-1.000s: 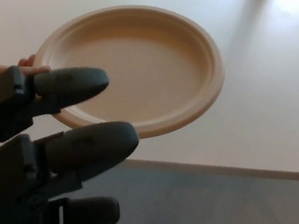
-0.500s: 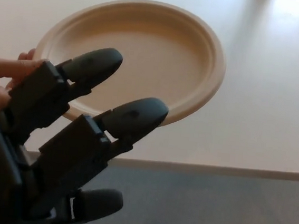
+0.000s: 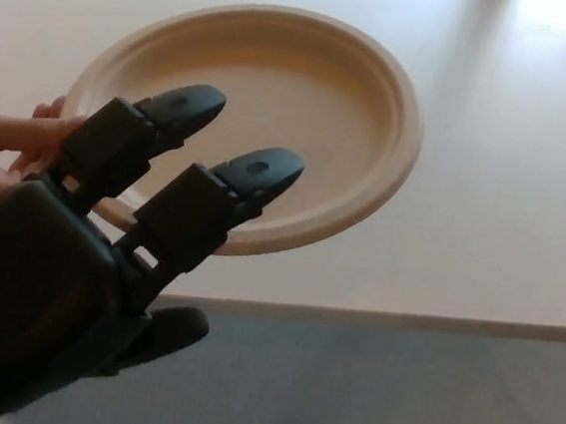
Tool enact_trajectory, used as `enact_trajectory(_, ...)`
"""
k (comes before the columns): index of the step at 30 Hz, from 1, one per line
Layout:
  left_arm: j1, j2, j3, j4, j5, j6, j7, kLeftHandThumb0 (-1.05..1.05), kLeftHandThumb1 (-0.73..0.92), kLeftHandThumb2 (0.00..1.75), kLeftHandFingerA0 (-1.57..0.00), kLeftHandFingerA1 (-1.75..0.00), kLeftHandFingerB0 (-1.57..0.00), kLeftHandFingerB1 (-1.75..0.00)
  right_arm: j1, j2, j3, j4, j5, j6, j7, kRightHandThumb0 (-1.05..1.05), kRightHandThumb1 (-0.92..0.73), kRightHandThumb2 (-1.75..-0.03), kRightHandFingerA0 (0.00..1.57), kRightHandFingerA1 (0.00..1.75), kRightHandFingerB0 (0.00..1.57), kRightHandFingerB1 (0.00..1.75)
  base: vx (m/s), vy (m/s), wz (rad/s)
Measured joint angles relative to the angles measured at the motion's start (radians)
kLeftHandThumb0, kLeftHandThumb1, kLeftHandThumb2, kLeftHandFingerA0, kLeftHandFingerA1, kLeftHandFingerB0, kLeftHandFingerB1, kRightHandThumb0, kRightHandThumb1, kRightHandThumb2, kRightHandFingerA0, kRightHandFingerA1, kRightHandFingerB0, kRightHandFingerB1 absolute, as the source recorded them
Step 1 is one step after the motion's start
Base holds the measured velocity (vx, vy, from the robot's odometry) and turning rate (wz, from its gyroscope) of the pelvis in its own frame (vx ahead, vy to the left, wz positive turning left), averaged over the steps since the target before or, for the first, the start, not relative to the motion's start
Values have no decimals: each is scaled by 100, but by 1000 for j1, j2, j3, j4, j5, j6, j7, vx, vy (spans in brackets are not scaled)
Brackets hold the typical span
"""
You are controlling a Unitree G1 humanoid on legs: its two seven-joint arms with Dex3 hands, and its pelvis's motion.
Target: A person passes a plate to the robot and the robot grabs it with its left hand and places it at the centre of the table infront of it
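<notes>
**Left hand closing in under the plate**

Turning more of its back toward the camera than half a second ago, with the two thick fingers [image 3: 188,108] now stretched straighter and reaching farther over the near-left rim. Filling the lower left of the head view, the left hand [image 3: 98,254] spread wide, upper fingers lying above the dish, thumb [image 3: 166,329] hanging well below it, nothing yet clamped between them. Contact between fingers and rim not clear from this angle.

Showing at the far left, behind the black knuckles, a person's hand [image 3: 14,146], pinching the left edge of the plate, much as in the earlier picture but with slightly more of it visible.

Tilting slightly, the plate [image 3: 303,104] held up in the air above the table [image 3: 505,193], sitting a touch lower and nearer than a moment ago. Lying just beyond the robot's fingertips, with its left rim partly hidden behind them and its empty well extending toward the centre and right.

Running across below, the table's front edge, with grey floor [image 3: 396,393] under it. Peeking in at the bottom right corner, a dark scrap, too small to identify.
</notes>
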Motion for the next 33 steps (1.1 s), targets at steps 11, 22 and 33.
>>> enact_trajectory(11, -109, 30, -53, 143, 103, 74, 4, -50, 42, 53, -20, -33, -20, -31, -3, 0, 2, 2, -1, 0, 1, -51, -66, -58, 68, 71, 47, 53, 0, 0, 0)
enact_trajectory(22, -201, 43, -122, 237, 197, 156, 16, -54, 44, 67, -35, -44, -12, -37, -19, -4, 1, 1, 0, 0, 8, -51, -65, -58, 69, 70, 46, 51, 0, 0, 0)
enact_trajectory(33, -267, 77, -196, 293, 259, 215, 38, -26, 50, 63, -109, -126, -71, -48, -19, -6, 0, 2, 0, -1, 13, -49, -65, -58, 68, 69, 47, 52, 0, 0, 0)
